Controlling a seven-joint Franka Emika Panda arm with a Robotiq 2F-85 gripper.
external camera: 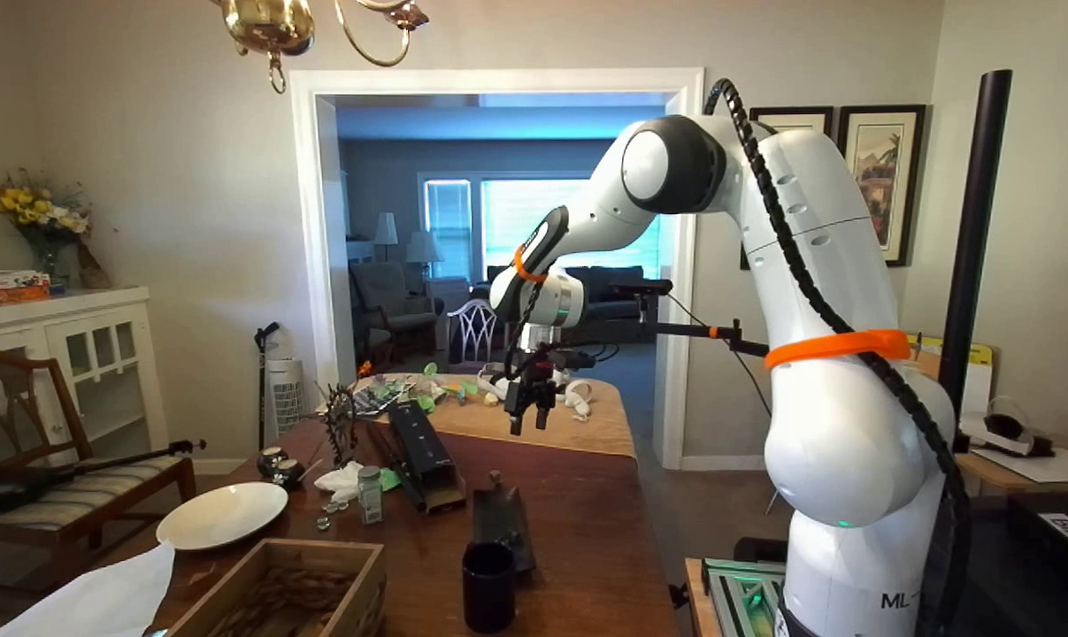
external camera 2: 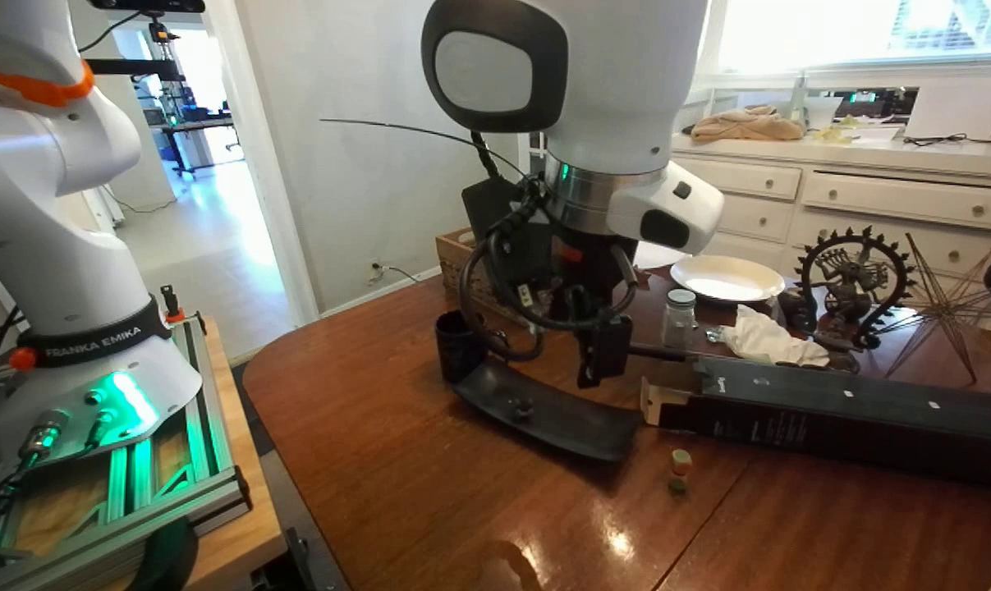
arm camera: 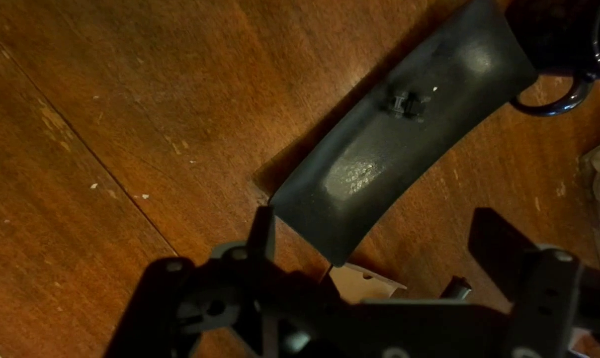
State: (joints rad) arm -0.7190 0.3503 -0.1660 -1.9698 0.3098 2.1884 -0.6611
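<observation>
The gripper (arm camera: 374, 221) hangs above the table (arm camera: 106, 99), its jaws spread wide and holding nothing. In the wrist view the black tray (arm camera: 389, 154) lies on the table at about twelve o'clock from the gripper, with the mug (arm camera: 563, 54) at the tray's two o'clock and the box (arm camera: 354, 283) near its six. The tray looks stiff and fairly light, perhaps slippery where it shines; pinching one long edge near the middle seems surest.
</observation>
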